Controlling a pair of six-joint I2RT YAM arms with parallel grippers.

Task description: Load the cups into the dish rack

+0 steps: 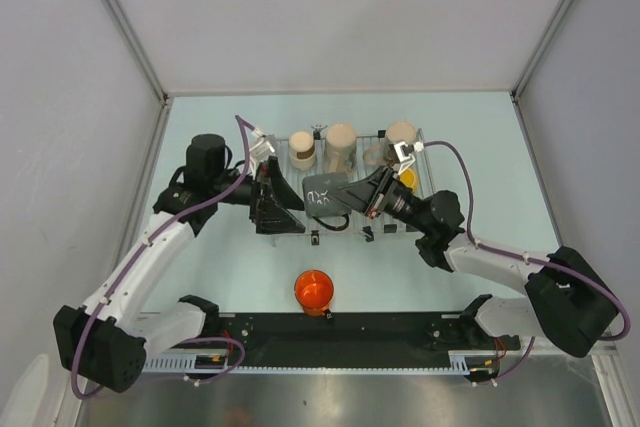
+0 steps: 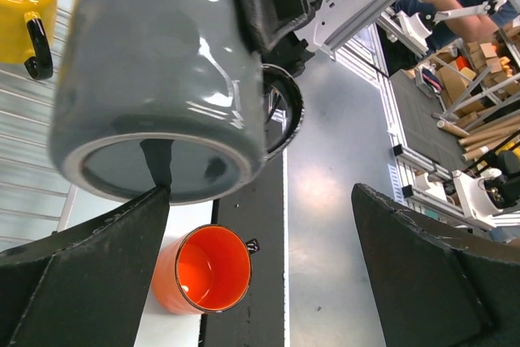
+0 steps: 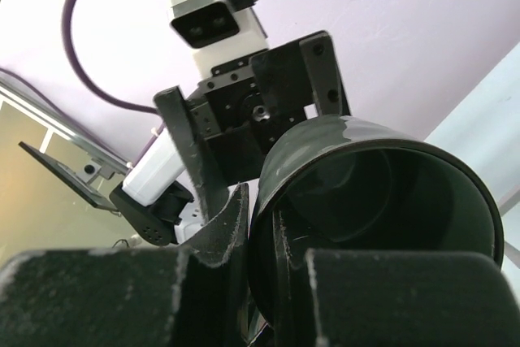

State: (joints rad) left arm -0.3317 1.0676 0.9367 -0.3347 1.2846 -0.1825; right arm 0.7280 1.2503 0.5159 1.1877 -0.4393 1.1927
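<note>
Top external: right jaws clamp grey mug (image 1: 323, 193) rim over rack (image 2: 28, 170); left jaws spread.

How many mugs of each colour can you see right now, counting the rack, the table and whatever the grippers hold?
Pale cream-looking mugs: 3 (one may be steel; too small to tell)
Glossy yellow mug: 1
Glossy orange mug: 1
Glossy dark grey mug: 1
Total: 6

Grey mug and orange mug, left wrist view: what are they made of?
The grey mug is likely glazed ceramic: glossy highlights, and a paler, bare-looking base ring. The orange mug is probably glazed ceramic too: shiny inside, with a dark rim.
</note>
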